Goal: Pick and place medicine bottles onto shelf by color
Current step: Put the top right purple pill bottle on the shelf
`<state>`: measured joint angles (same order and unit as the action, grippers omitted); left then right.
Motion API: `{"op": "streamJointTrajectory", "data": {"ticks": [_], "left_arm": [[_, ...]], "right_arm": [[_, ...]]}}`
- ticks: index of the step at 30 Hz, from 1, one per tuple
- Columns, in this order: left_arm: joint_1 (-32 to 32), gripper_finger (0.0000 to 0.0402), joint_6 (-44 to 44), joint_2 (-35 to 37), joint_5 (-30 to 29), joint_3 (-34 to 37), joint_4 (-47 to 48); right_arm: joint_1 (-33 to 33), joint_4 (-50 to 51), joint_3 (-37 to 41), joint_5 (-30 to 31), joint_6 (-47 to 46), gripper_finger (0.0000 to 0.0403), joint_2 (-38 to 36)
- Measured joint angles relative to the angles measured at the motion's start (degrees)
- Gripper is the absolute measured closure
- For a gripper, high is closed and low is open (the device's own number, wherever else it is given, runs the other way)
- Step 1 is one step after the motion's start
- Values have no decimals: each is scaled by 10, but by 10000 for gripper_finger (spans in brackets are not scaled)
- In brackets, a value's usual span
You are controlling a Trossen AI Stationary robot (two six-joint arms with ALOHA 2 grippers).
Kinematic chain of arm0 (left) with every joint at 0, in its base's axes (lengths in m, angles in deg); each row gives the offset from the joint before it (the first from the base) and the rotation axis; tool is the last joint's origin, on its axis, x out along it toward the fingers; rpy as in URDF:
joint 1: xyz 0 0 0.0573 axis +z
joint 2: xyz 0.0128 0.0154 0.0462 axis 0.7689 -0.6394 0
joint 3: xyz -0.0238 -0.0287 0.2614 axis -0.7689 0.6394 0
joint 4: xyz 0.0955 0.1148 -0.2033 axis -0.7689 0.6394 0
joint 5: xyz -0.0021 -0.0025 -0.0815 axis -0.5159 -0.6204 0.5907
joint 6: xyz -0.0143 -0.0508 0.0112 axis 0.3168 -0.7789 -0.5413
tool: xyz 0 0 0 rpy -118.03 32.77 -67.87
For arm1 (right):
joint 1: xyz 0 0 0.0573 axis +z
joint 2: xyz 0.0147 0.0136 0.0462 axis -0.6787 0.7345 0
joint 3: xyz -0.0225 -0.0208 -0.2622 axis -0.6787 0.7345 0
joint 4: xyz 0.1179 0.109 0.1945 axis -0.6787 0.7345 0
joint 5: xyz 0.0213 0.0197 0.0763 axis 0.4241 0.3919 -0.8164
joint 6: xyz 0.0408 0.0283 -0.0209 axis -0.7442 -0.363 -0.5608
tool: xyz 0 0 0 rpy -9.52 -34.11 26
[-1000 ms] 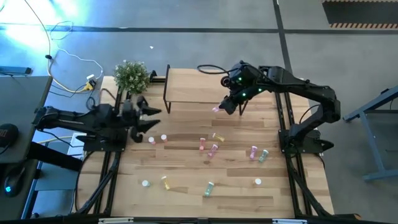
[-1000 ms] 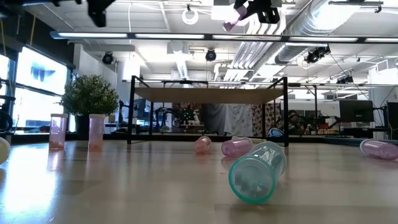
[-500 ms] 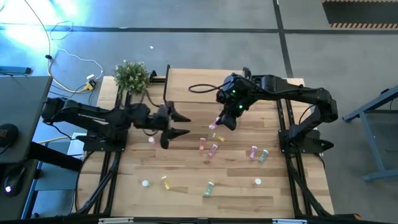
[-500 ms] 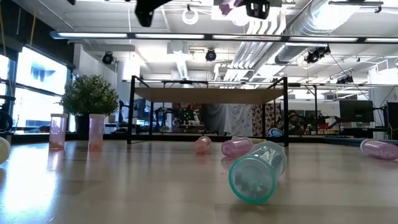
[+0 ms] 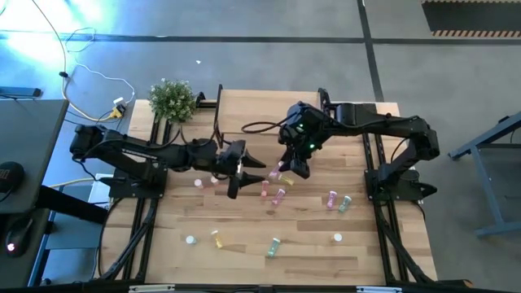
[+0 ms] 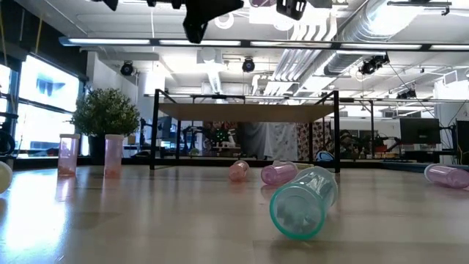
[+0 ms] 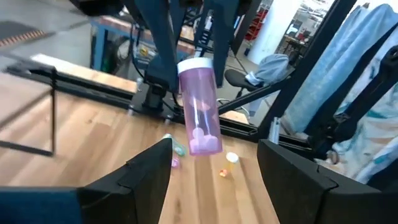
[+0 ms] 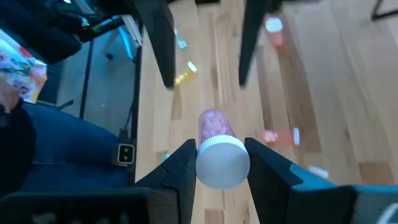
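Note:
My right gripper hangs above the table's middle, shut on a pink medicine bottle with a white cap. My left gripper is open and reaches level from the table's left. Its fingertips stand just short of the bottle, apart from it. The shelf, a light wood top on black legs, stands at the far side. Several more medicine bottles, pink, yellow and green, lie or stand on the table. My right gripper pinches the bottle's white-capped upper end between its two fingers. The fingers come slanting from above and lie along the bottle. The bottle hangs below them, cap up and slightly tilted, lifted clear of the table.
A potted plant stands at the far left corner beside the shelf. Two pink bottles stand upright at the left. A green bottle lies close to the low camera. White-capped bottles stand near the front.
My left gripper has swung out from the table's left edge toward the middle, up to the held bottle, staying open. My right gripper has carried the pink bottle from beside the shelf toward the near left and has rolled at the wrist.

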<state>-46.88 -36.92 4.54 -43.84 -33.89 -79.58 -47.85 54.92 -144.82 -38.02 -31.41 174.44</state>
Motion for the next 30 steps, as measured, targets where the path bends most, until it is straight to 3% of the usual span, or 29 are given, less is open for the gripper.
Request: {"op": "streamJointTrajectory", "data": {"ticks": [20,30], "left_arm": [[1,181,-112,-45,44,-28,0],[3,280,-121,-45,45,-28,0]], "right_arm": [[4,-40,0,-36,8,294,24],[4,-44,0,-37,8,294,24]]}}
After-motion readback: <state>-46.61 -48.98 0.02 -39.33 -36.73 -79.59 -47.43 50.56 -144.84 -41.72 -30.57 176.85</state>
